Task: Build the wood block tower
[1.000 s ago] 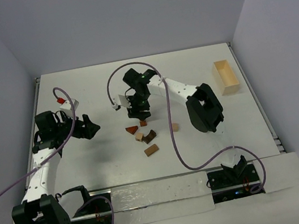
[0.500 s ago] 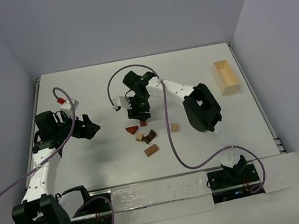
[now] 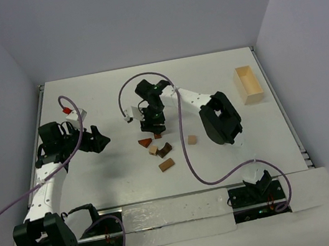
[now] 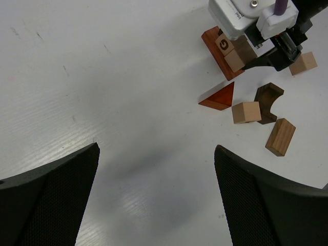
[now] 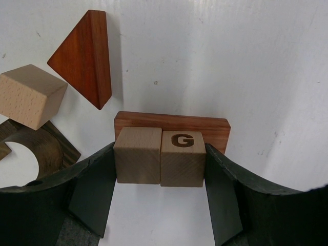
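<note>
Two tan cubes, one plain (image 5: pixel 137 155) and one marked G (image 5: pixel 183 158), sit side by side, and my right gripper (image 5: pixel 160 160) is shut on the pair, one finger against each outer face. They sit over the near edge of a flat reddish-brown bar (image 5: pixel 171 125); I cannot tell whether they rest on it. From above, the right gripper (image 3: pixel 154 125) is mid-table. Near it lie a red wedge (image 3: pixel 146 142), a tan cube (image 3: pixel 153 151), a dark arch (image 3: pixel 163 151), a tan block (image 3: pixel 167 165) and another cube (image 3: pixel 191 139). My left gripper (image 3: pixel 96 139) stands open to the left with nothing in it.
A pale wooden open box (image 3: pixel 248 83) stands at the far right of the table. The right arm's purple cable (image 3: pixel 189 157) loops over the table between the loose blocks, with one tan cube to its right. In the left wrist view the left fingers (image 4: pixel 51 195) hang over bare white table.
The right arm's elbow has shifted slightly left and back; its gripper stays over the bar with the two cubes. The left arm has not moved.
</note>
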Controlling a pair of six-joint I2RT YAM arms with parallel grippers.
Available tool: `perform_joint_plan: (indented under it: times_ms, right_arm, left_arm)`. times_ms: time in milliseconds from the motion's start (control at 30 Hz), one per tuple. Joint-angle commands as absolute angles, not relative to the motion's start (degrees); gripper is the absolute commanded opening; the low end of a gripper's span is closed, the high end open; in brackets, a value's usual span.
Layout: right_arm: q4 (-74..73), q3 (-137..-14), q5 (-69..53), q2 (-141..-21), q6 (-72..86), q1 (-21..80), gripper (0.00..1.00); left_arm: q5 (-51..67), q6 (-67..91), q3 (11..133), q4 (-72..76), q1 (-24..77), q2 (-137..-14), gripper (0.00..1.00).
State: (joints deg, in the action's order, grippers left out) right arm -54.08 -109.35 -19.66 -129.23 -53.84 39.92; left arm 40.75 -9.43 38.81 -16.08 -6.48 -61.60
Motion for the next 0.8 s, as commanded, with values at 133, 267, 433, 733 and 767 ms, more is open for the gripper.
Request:
perform_joint_plan:
  times_ms: [133, 267, 433, 733, 767]
  right_arm:
    - [-53.8, -111.9, -20.3, -130.3, -53.4, 40.5, 0.27]
    - [-54.0, -112.3, -20.4, -130.5, -53.4, 40.6, 0.28]
    - [-54.0, -112.5, -20.4, -130.5, -53.4, 40.8, 0.29]
    - [-53.9, -111.9, -20.0, -130.5, -53.6, 41.0, 0.33]
    - [-53.9, -111.9, -20.0, -130.5, -53.7, 41.0, 0.34]
  left_arm:
    - [41.7, -9.4, 40.5, -14.7, -6.8, -61.5, 0.99]
    - [41.6, -9.4, 40.5, -14.8, -6.8, -61.5, 0.99]
    - [41.7, -9.4, 40.3, -14.6, -6.9, -61.6, 0.99]
    - [41.4, -9.6, 40.1, -14.6, -6.8, -61.5, 0.99]
    - [41.5, -9.6, 40.1, -14.5, -6.8, -61.6, 0.99]
